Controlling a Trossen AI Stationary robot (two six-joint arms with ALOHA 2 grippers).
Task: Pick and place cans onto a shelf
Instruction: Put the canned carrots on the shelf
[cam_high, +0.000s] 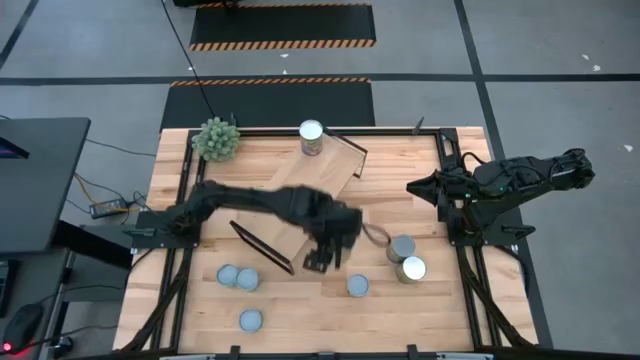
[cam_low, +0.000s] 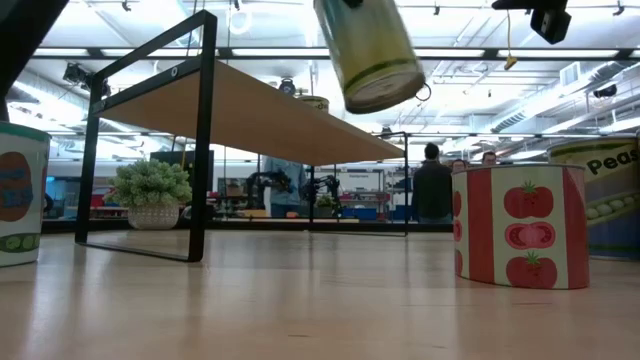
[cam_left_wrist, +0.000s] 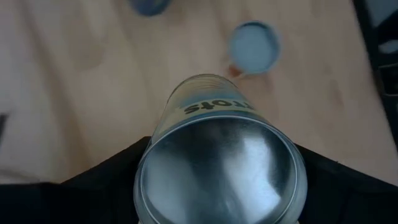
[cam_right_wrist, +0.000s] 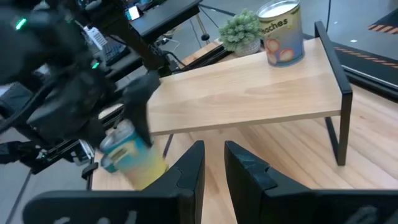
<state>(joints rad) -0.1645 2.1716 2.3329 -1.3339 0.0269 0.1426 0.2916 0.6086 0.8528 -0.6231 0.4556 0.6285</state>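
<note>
Your left hand (cam_high: 325, 252) grips a can (cam_left_wrist: 219, 165), its fingers closed around the can's sides, lifted clear of the bench (cam_high: 420, 310); the low view shows this can (cam_low: 370, 50) hanging tilted in the air, above the level of the shelf (cam_low: 260, 110) board; the right wrist view shows its yellow-green label (cam_right_wrist: 134, 163) beside the dark arm. Below your left hand, on the bench, stands a blue-grey-topped can (cam_left_wrist: 254, 48); in the high view that can (cam_high: 357, 286) sits just beside the hand, toward the near edge. Just to the hand's right stand two more cans, one grey-topped (cam_high: 401, 247) and one white-topped (cam_high: 412, 268), touching or nearly so; to the hand's left sit a pair of cans (cam_high: 238, 277) close together and a single can (cam_high: 250, 320) nearer the front edge. The shelf (cam_high: 300, 205) lies behind and partly under your left arm; one can (cam_high: 312, 137) already stands on its far end, marked with peaches in the right wrist view (cam_right_wrist: 281, 32), with a green plant (cam_high: 217, 138) near it. Your right hand (cam_right_wrist: 212, 163) waits well off to the right of the bench, its fingers drawn narrow with nothing between them. A person (cam_low: 432, 190) stands in the room beyond.
</note>
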